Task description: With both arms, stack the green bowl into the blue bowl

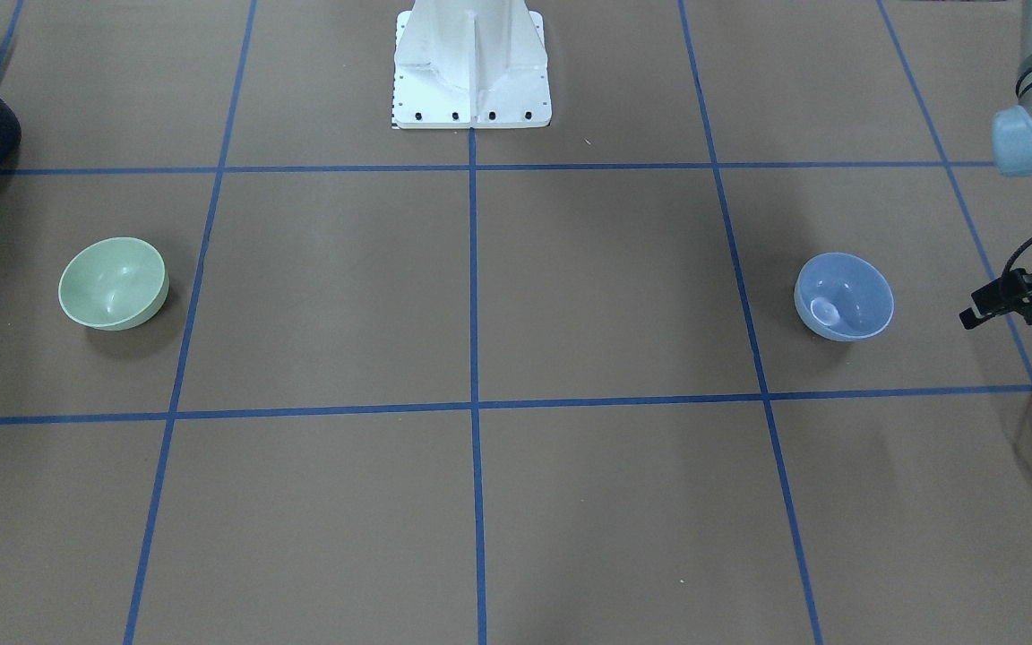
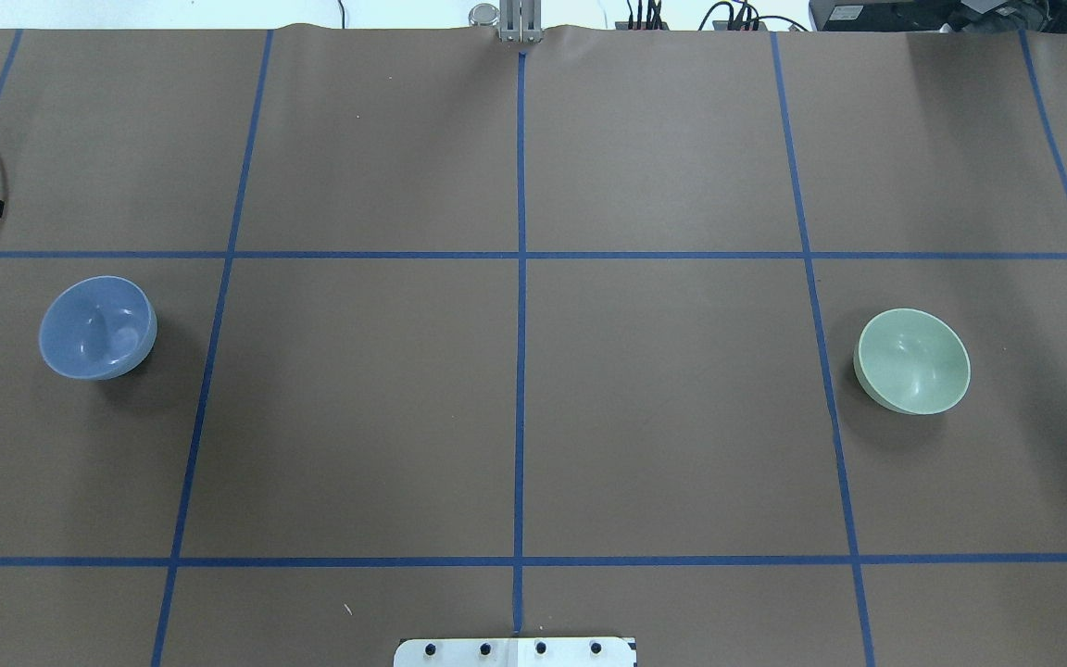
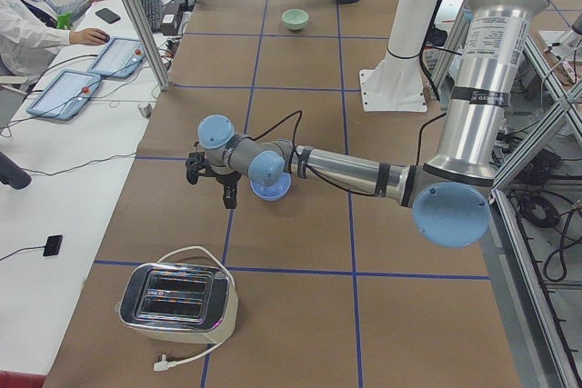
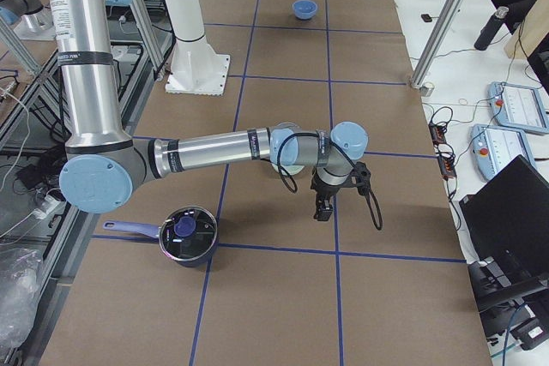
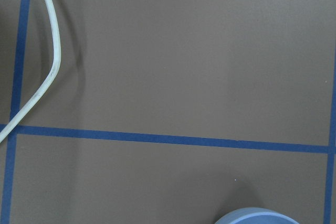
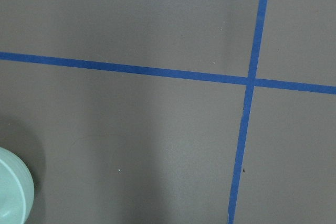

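Note:
The green bowl (image 1: 113, 283) sits upright on the brown table at the robot's right, and it also shows in the overhead view (image 2: 911, 361). The blue bowl (image 1: 843, 296) sits upright at the robot's left, also in the overhead view (image 2: 98, 326). The bowls are far apart. My left gripper (image 1: 986, 309) hovers just beyond the blue bowl at the table's end, cut off by the frame edge. It is open. My right gripper (image 4: 323, 209) shows in the exterior right view, raised beside the green bowl. It is open. Both wrist views show a bowl rim.
A silver toaster (image 3: 177, 295) with a white cable (image 5: 47, 61) stands at the table's left end. A dark pot with a lid (image 4: 187, 233) stands at the right end. The white pedestal base (image 1: 471, 67) is at the robot's side. Blue tape lines cross the table.

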